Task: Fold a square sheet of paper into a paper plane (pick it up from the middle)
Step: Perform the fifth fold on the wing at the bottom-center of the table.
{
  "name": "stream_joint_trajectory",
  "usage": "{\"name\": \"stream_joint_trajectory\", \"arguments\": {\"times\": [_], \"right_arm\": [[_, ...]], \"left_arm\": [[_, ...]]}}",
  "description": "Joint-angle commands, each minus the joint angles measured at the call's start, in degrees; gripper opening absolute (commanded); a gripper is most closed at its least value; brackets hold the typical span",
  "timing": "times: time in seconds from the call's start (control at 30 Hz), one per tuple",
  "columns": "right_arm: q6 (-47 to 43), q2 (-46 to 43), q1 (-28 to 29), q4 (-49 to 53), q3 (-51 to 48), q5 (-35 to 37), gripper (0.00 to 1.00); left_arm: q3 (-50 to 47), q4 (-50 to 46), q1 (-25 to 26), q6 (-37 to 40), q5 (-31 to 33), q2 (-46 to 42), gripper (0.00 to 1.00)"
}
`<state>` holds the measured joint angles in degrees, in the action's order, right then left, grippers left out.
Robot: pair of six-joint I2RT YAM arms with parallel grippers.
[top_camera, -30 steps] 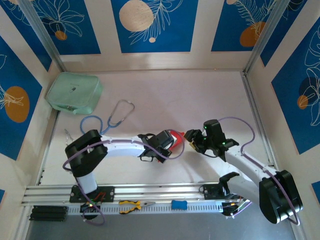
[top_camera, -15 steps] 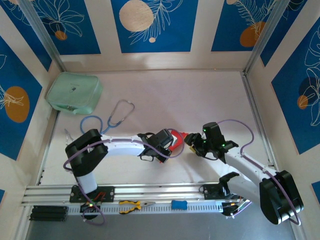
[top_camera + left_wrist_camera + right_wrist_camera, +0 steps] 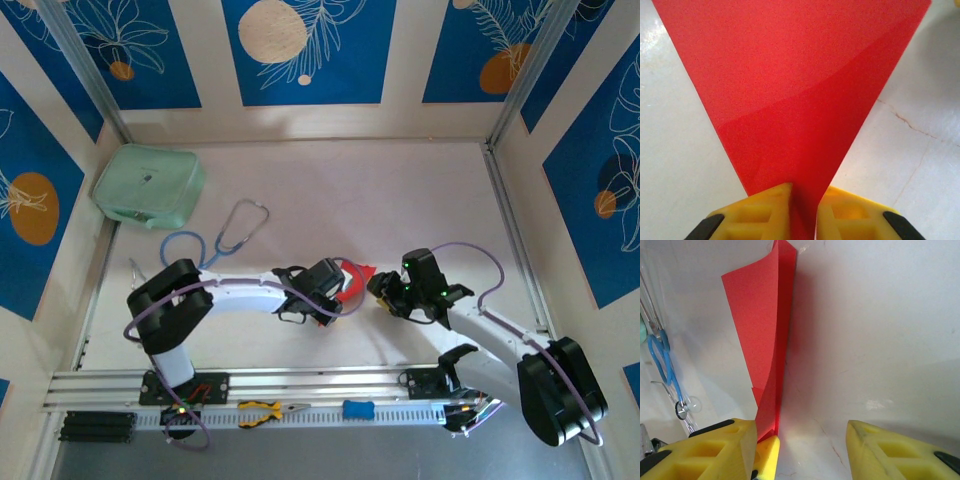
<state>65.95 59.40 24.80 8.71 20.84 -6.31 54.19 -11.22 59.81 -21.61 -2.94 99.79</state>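
Observation:
The red paper is a folded, creased sheet held on edge just above the table. My left gripper is shut on its narrow end. In the left wrist view the red paper fans out from between the yellow fingertips of the left gripper. My right gripper sits just right of the sheet. The right wrist view has the right gripper open wide, the folded red paper standing against its left finger, and a left-gripper fingertip beside it.
A mint-green pouch lies at the back left. A stethoscope lies in front of it, also seen as the stethoscope at the left edge. Yellow pliers and a blue tool rest on the front rail.
My right gripper has shifted slightly toward the near edge and closer to the paper. The left gripper still holds the paper in nearly the same place.

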Motion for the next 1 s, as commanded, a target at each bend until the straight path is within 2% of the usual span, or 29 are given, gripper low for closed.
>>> {"name": "stream_joint_trajectory", "arguments": {"times": [0.0,0.27,0.43,0.53,0.7,0.97], "right_arm": [[0.4,1.0,0.4,-1.4,-0.3,-2.0,0.51],[2.6,5.8,0.4,-5.1,2.5,-4.7,0.54],[3.8,11.7,0.3,-5.6,5.3,-4.8,0.51],[3.9,14.4,0.4,-7.4,6.7,-5.8,0.46],[4.6,16.9,0.8,-8.5,7.9,-6.8,0.24],[8.0,16.6,1.5,-10.7,6.7,-6.3,0.10]], "left_arm": [[-0.8,0.4,-0.5,-0.5,-0.5,-1.7,0.19],[-0.5,-0.2,-0.5,0.2,0.0,-1.2,0.19],[-0.6,-0.4,-0.4,0.8,0.5,-1.5,0.19],[-0.8,-0.5,-0.4,1.3,1.1,-1.9,0.19],[-0.8,-1.0,-0.4,2.9,3.0,-2.7,0.20],[-0.9,-1.7,0.6,5.1,6.9,-3.8,0.23]]}}
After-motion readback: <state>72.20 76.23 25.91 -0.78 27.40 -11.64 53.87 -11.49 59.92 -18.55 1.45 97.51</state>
